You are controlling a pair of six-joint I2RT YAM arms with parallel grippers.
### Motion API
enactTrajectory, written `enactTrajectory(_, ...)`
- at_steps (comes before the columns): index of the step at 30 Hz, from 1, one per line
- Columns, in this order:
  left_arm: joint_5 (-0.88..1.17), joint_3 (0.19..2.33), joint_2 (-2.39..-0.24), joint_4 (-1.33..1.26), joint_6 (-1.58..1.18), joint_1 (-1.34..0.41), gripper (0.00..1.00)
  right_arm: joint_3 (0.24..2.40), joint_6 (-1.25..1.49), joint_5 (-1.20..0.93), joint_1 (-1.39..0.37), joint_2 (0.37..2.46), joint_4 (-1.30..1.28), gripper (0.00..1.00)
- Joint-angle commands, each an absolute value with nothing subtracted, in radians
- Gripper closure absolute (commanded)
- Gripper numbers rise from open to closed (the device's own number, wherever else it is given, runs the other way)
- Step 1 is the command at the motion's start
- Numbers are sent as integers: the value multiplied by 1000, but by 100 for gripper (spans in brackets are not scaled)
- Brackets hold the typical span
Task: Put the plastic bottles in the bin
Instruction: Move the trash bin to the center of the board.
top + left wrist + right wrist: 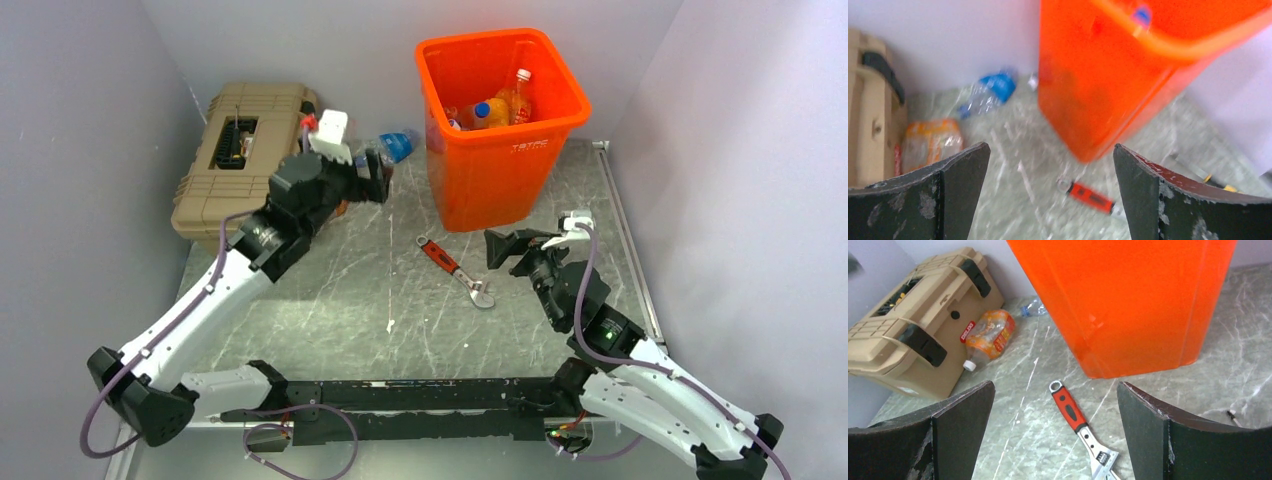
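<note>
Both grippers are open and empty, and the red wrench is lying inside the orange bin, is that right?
No. The left gripper and right gripper are open and empty, but the wrench lies on the table in front of the bin; the top view shows this.

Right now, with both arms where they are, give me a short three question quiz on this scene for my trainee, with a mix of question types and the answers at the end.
1. True or false: the left gripper is shut on a bottle.
2. Where does the red-handled wrench lie? A in the orange bin; B on the table in front of the bin; C held in a gripper.
3. How many bottles show on the table outside the bin?
Key: 1 false, it is open and empty. 2 B. 3 two: an orange-labelled bottle beside the tan toolbox, and a blue-labelled bottle left of the bin in the top view.
</note>
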State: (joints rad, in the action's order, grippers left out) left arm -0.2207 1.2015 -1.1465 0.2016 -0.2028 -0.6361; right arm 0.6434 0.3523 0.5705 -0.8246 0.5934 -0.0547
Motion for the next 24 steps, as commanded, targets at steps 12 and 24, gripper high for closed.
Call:
enactTrajectory(12,-60,1575,-1508,75,-596,-476,4,503,463,448,-825,427,-135,4)
enactTrajectory(24,95,1564,-1701,12,-724,-397,30,459,514,334,-825,429,-113,4)
